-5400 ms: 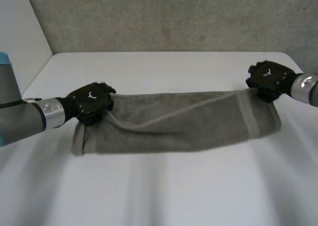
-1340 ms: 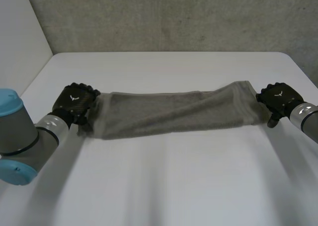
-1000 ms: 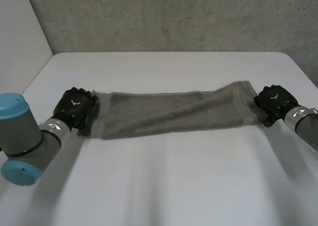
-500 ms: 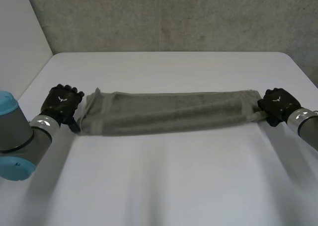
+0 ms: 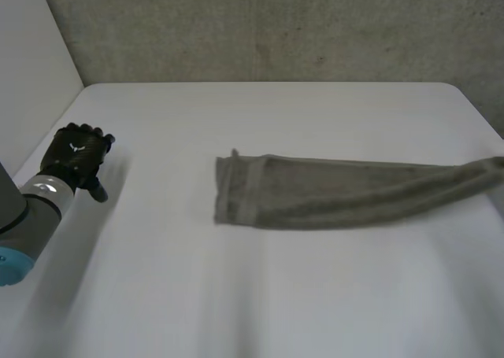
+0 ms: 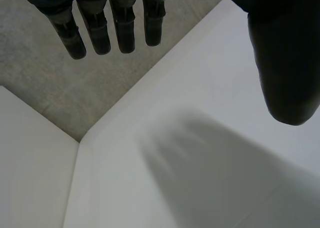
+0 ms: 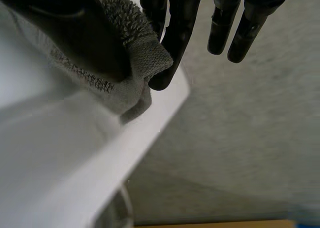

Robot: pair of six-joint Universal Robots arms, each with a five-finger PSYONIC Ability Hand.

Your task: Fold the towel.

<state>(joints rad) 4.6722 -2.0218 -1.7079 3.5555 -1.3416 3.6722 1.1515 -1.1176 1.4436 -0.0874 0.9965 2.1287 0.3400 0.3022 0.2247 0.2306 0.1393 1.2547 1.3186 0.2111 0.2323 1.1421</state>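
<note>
White table (image 5: 276,295): right hand (image 7: 175,32) pinches towel (image 5: 331,193) end; left hand (image 5: 75,155) spread.

Light soft & even, coming from above: white table (image 5: 260,295) bright, grey wall (image 5: 276,27) mid-tone throughout. Towel (image 5: 346,194) throws just a thin, faint shadow along its near edge. Wrist views: left hand (image 6: 122,22) & right hand (image 7: 175,32) read near-black vs the pale table; towel's loops catch light on top, darker in the folds.
</note>
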